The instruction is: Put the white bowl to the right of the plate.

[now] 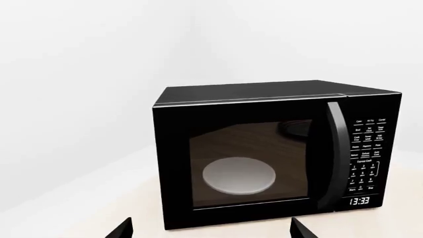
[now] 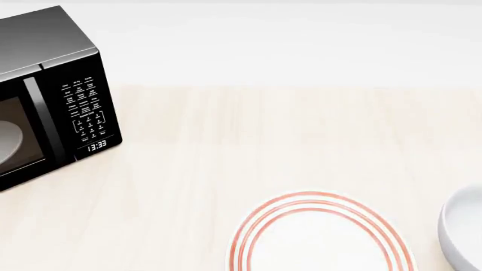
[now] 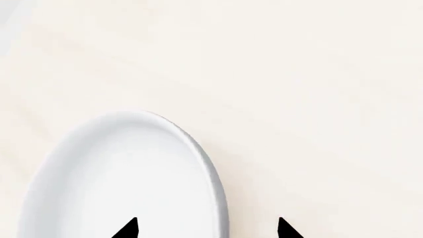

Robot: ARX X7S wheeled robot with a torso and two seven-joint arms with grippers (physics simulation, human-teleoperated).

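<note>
1. The bowl point(image 2: 461, 234) is sitting at the surface's point(image 2: 301, 130) near right edge, just right of the plate point(image 2: 320, 237).
2. The right claw point(image 3: 206, 229) is hanging released over the bowl's rim.
3. The left claw point(image 1: 210, 229) is gaping before the microwave point(image 1: 278, 153).

Plain glossy white bowl point(image 3: 126, 178); white plate point(image 2: 320, 237) with thin red-orange rings; black microwave point(image 1: 264, 153); pale wood-grain table point(image 2: 263, 135).

Pale wood-grain table point(image 2: 249, 130) under even light; black microwave point(image 2: 45, 90) against plain white wall point(image 1: 86, 64)
</note>
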